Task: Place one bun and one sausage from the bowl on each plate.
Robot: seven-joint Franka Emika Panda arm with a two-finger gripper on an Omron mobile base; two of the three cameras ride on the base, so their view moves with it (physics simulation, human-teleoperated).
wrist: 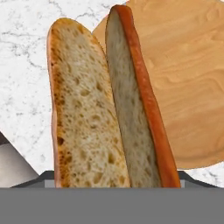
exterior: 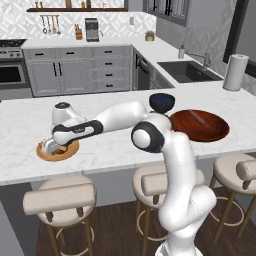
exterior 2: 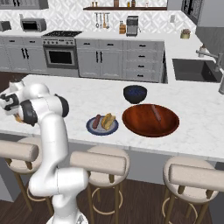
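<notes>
A long pale bun point(wrist: 87, 113), split lengthwise, rises from between my fingers in the hand view. My gripper point(exterior: 50, 146) is shut on it just above the orange wooden plate point(exterior: 67, 154), whose grain point(wrist: 183, 87) lies behind the bun. The blue-grey plate point(exterior 2: 101, 133) carries a sausage point(exterior 2: 96, 121) and a golden bun point(exterior 2: 108, 120). One sausage point(exterior 2: 155, 113) lies in the red-brown bowl point(exterior 2: 144, 124), seen from the left too as the sausage point(exterior: 198, 118) in the bowl point(exterior: 212, 131).
A dark blue bowl point(exterior: 161, 101) stands behind the big bowl on the marble island. Stools point(exterior: 60, 197) line the island's near edge. A sink point(exterior: 187, 71) and a paper towel roll point(exterior: 235, 71) are at the back right.
</notes>
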